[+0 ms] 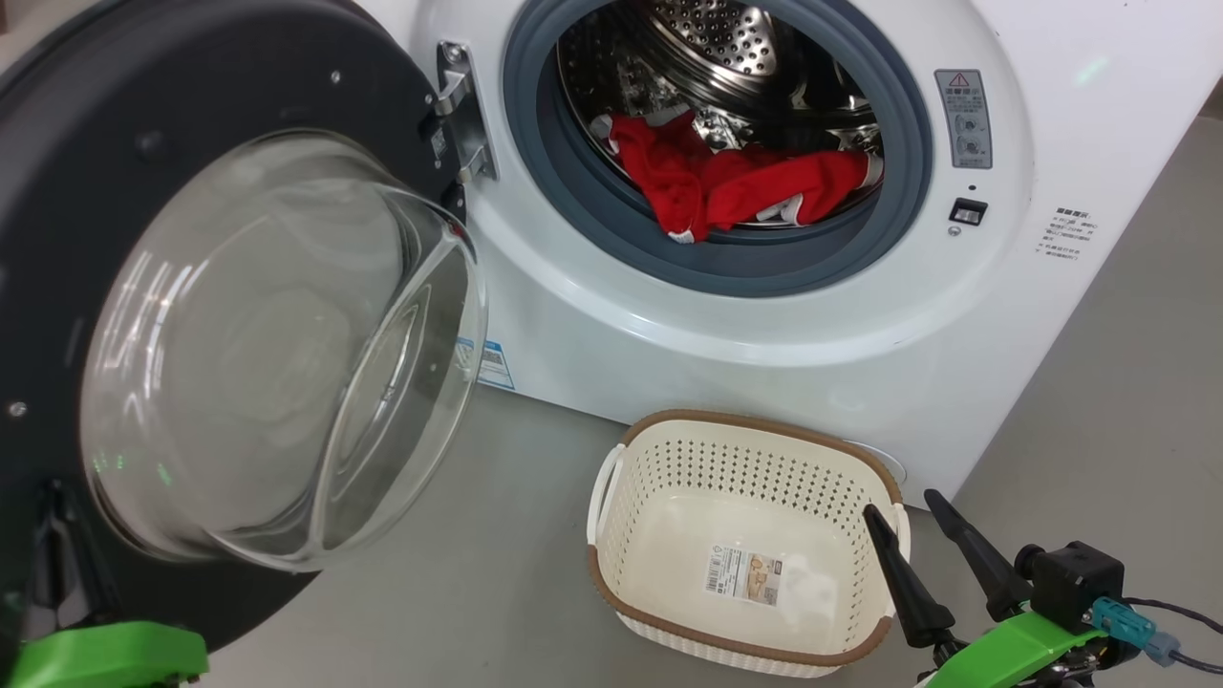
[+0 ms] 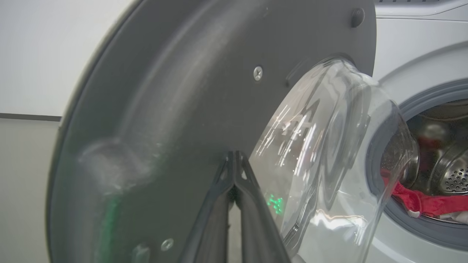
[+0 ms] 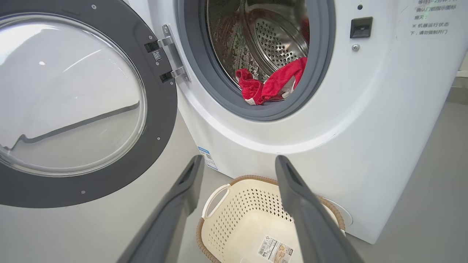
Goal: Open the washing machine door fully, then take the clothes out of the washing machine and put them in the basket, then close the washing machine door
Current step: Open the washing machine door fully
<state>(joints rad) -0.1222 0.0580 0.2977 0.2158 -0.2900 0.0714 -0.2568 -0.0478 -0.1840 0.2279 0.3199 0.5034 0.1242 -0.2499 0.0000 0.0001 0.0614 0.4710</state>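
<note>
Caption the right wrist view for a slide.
Open right gripper frames the empty basket; red clothes lie in the washing machine, door open.

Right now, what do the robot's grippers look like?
Each gripper has two long, dark, tapering fingers: the left gripper, the right gripper. Both sit on bright green mounts. The right one carries a black block with a teal connector and dark cable.

Red clothes (image 1: 736, 182) in open drum.

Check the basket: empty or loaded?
Empty: the basket shows just its bottom label; the clothes lie in the drum.
</note>
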